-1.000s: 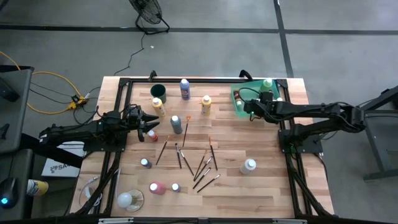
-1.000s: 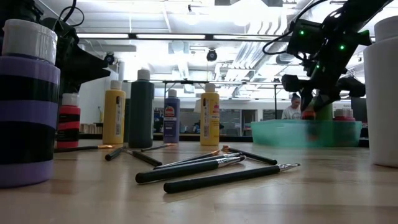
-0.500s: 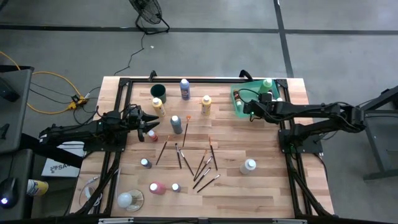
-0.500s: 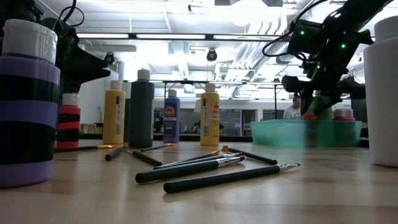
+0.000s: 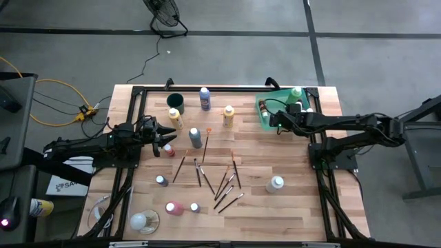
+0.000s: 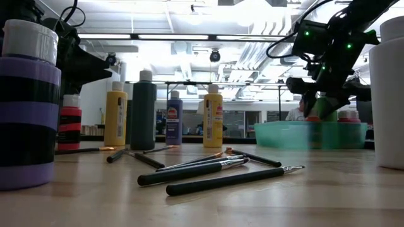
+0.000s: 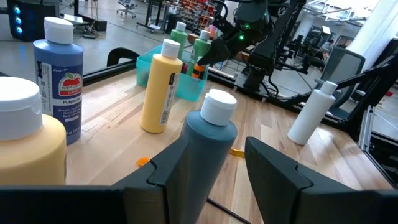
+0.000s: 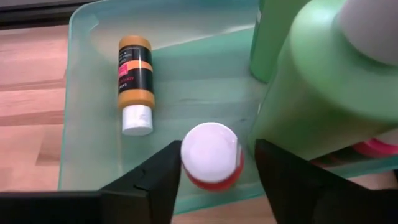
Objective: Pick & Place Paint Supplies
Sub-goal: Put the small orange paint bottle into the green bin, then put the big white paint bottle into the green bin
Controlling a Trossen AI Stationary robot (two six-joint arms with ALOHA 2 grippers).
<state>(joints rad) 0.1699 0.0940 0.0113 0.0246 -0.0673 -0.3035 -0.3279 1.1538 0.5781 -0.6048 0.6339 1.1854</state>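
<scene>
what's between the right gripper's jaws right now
A white-capped red bottle stands between the right gripper's open jaws, inside the green tray; the right wrist view shows it.

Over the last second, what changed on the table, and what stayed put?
The right gripper, over the green tray, sank slightly, and its fingers now stand apart around a white-capped red bottle upright in the tray. The left gripper stayed beside the teal bottle; the brushes and other bottles did not move.

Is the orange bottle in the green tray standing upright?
No, in the right wrist view the orange bottle lies on its side on the floor of the green tray, white cap end showing.
</scene>
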